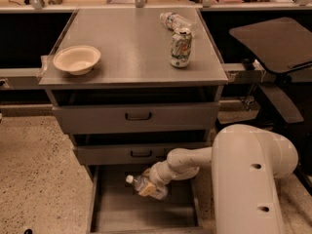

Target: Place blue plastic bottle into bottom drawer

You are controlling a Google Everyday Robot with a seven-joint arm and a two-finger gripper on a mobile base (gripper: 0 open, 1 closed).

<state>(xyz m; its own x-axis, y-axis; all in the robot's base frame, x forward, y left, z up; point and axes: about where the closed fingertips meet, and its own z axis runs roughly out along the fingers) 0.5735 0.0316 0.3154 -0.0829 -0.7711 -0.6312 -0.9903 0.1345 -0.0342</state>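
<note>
"What's over on the left?"

"Just a pale bowl (76,59), near the left edge of the cabinet (126,35) top. It has no part in this job."

"And below it?"

"The top drawer (138,117) and the middle drawer (141,154) look pushed in. The bottom drawer (146,213) is pulled out, a bare grey tray, open so that something can be set down into it."

"So where's the blue plastic bottle?"

"Over that tray, toward the back, just under the front of the middle drawer. The blue plastic bottle (138,183) lies roughly on its side with its white cap pointing left. The gripper (150,186) is clamped around its body from the right, which is what holds it there. I can't tell whether it touches the drawer floor."

"That's a low reach."

"It has to be. The arm (187,161) comes in low from the right and slips beneath the middle drawer, since that's the only way into the tray."

"Nearly done, then?"

"I'd say so. What's left is lowering it and letting go. A round bottle on its side may roll, though the tray walls should keep it in."

"Anything further right?"

"Up top there's a green-and-white can (181,48) standing upright, with a second bottle (174,20) lying just behind it. Neither is the one wanted. The robot's white body (248,179) stands at the cabinet's right side."
</note>
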